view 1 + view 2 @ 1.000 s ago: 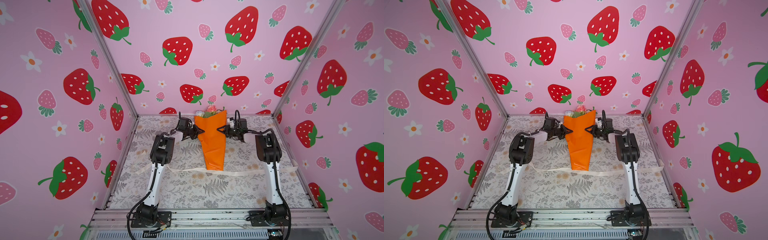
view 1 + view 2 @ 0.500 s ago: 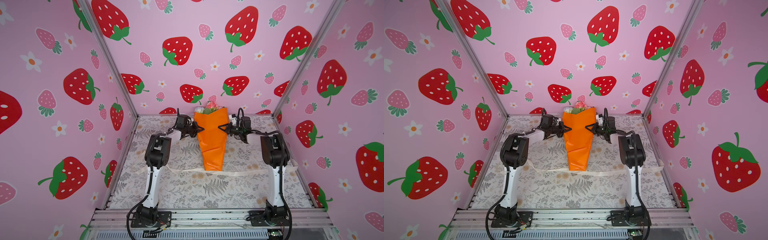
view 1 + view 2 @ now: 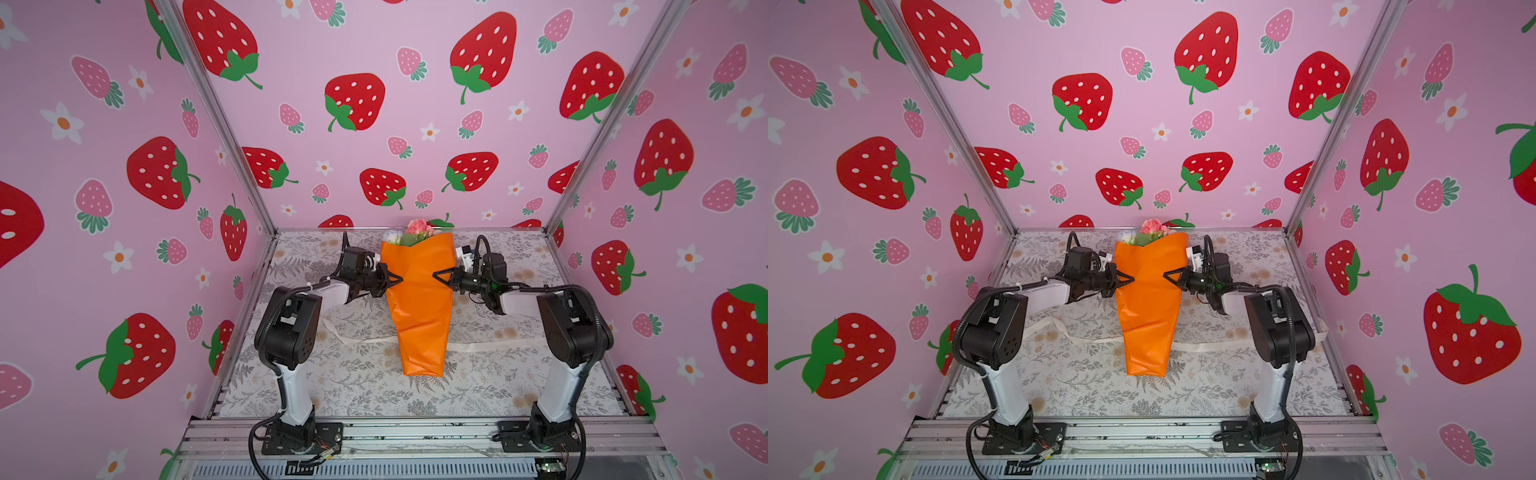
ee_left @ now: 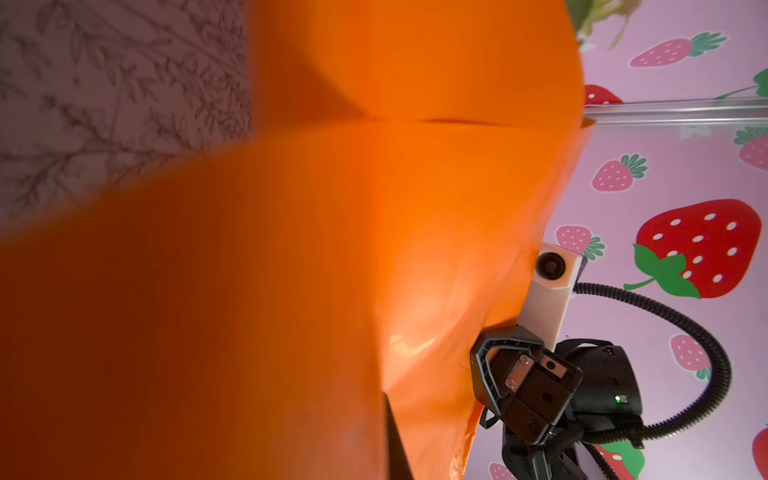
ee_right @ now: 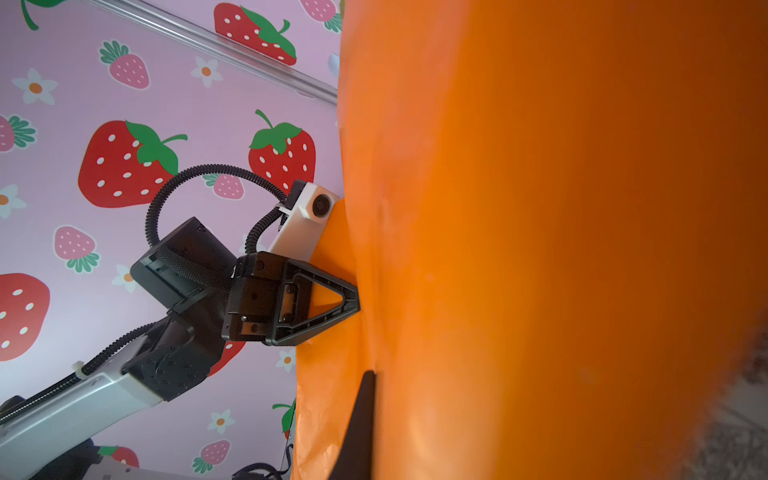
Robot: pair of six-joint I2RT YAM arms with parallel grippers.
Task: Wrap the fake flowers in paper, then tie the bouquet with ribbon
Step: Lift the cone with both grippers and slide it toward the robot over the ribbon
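Strawberry-walled booth: bouquet of fake flowers (image 3: pixel 417 232) lying near back edge of surface (image 3: pixel 353 386), inside orange wrapping paper (image 3: pixel 419 320). Clamping paper's sides: left hand (image 3: pixel 395 279), right hand (image 3: pixel 438 275). Seeming light, crushable, slippery; narrow stem end likely offering firmer hold.

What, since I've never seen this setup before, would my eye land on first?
A bright orange paper cone stands out mid-table toward the back, its edges pinched by the shut jaws of the left arm and right arm, with the bouquet of fake flowers peeking from its top. Big red strawberries cover the pink walls, and a cream ribbon lies across the table either side of the cone's narrow end.
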